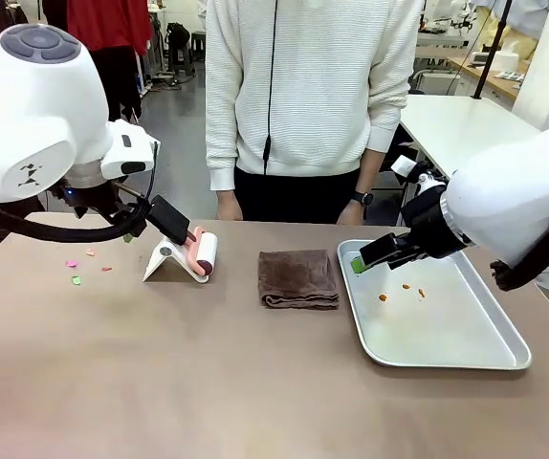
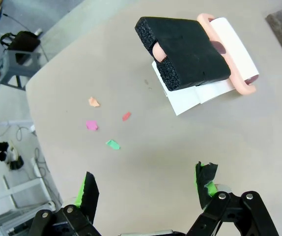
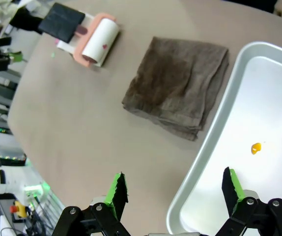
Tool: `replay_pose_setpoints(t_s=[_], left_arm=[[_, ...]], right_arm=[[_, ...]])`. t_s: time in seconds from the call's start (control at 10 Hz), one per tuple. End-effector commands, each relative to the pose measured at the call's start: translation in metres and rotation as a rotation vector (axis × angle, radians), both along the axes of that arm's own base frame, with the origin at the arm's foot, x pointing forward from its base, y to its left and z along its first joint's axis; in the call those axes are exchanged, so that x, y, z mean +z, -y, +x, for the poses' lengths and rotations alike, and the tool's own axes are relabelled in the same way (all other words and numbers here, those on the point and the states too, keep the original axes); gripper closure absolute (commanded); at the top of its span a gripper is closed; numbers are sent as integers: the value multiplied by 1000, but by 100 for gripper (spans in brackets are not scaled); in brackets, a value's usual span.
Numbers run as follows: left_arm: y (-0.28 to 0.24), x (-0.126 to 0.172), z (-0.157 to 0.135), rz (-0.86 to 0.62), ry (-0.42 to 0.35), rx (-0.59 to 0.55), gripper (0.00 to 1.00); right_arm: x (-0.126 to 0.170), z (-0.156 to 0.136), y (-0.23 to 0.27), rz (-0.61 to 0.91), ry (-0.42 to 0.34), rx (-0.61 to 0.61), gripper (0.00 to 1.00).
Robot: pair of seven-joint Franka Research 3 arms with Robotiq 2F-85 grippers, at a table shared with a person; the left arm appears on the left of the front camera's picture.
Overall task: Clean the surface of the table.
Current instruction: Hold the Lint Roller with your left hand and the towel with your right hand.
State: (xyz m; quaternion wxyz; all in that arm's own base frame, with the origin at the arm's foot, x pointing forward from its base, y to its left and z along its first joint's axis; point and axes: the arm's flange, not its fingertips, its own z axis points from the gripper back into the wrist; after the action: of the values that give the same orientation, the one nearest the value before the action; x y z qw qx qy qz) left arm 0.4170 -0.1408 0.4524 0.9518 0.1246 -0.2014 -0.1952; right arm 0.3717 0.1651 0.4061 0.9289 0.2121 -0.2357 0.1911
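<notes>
The brownish table [image 1: 208,382] carries small paper scraps [image 1: 76,279] at its left: pink, green, orange and red bits [image 2: 91,125]. My left gripper [image 1: 129,229] hangs above the table beside them, open and holding nothing [image 2: 147,177]. A lint roller [image 1: 201,253] with a pink frame, white roll and black foam handle rests on a white stand [image 2: 229,49] just right of it. A folded brown cloth [image 1: 298,279] lies at the middle [image 3: 178,86]. My right gripper [image 1: 370,253] hovers open over the near-left corner of the tray [image 3: 174,178].
A shallow silver metal tray [image 1: 447,359] sits at the right with a few orange crumbs [image 3: 255,147] in it. A person in a white sweater [image 1: 303,86] stands at the far edge, hands down by the table.
</notes>
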Motion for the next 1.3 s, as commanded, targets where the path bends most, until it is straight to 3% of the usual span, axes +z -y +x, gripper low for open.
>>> replay_pose_setpoints(t_s=[0.0,0.4,0.6,0.7,0.9,1.0,1.1,1.2], left_arm=[[-3,2,-2,8,12,-12,0],[1,2,-1,0,4,-1,0],[-17,34,3,-428,-486,-145,0],[-35,55,3,-549,-655,-169,0],[-75,91,-1,-779,-711,-140,0],[-91,101,-3,-961,-758,-107,0],[-113,104,3,-1137,-812,-45,0],[-137,98,11,-1219,-813,37,0]], right_arm=[[3,3,1,-10,24,12,0],[3,3,1,-10,24,12,0],[4,-1,6,52,-16,-11,0],[5,-6,18,116,-38,-40,0],[8,-28,49,343,-3,-32,0],[10,-46,66,558,25,55,0],[9,-66,87,748,69,15,0],[6,-87,101,836,96,-29,0]])
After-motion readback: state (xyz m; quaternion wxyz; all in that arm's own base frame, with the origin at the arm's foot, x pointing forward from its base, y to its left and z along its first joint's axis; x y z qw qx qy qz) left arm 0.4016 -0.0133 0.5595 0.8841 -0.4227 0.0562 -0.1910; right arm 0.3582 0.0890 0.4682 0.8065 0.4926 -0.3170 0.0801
